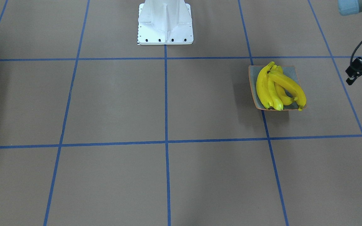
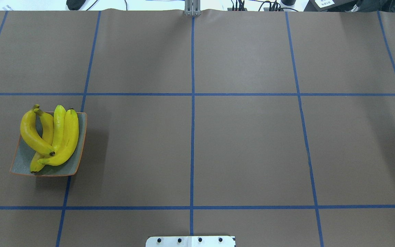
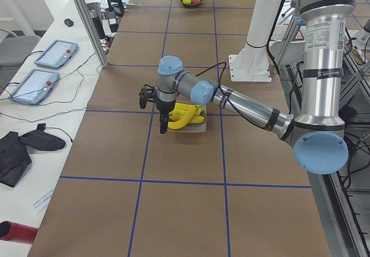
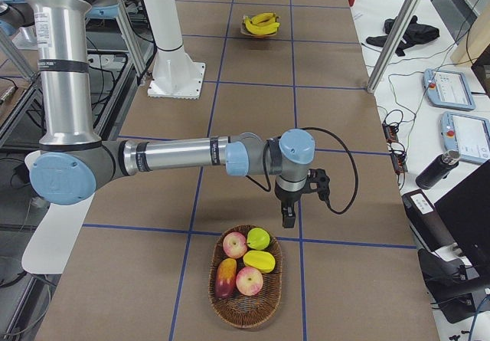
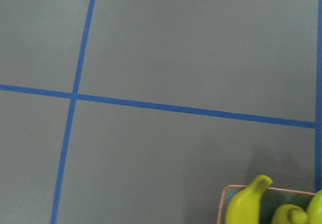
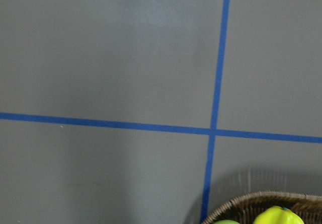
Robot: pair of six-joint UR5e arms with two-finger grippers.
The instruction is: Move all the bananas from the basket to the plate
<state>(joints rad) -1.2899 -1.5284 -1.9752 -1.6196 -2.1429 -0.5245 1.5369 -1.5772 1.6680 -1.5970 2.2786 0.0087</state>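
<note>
Four yellow bananas (image 2: 51,137) lie piled on the small grey-green plate (image 2: 22,163) with an orange rim, at the table's left side. They also show in the front view (image 1: 278,89) on the plate (image 1: 252,77), and in the left wrist view (image 5: 246,204). My left gripper (image 1: 350,78) hangs beside the plate, just off its outer side, and also shows in the left side view (image 3: 163,124). It is open. My right gripper (image 4: 289,217) hangs just above the wicker basket (image 4: 245,318). It is open. No banana shows in the basket.
The basket holds apples, a mango and yellow-green fruit (image 4: 259,260), and its rim shows in the right wrist view (image 6: 241,206). The white robot base (image 1: 165,28) stands at the table's robot side. Blue tape lines grid the brown table (image 2: 245,144).
</note>
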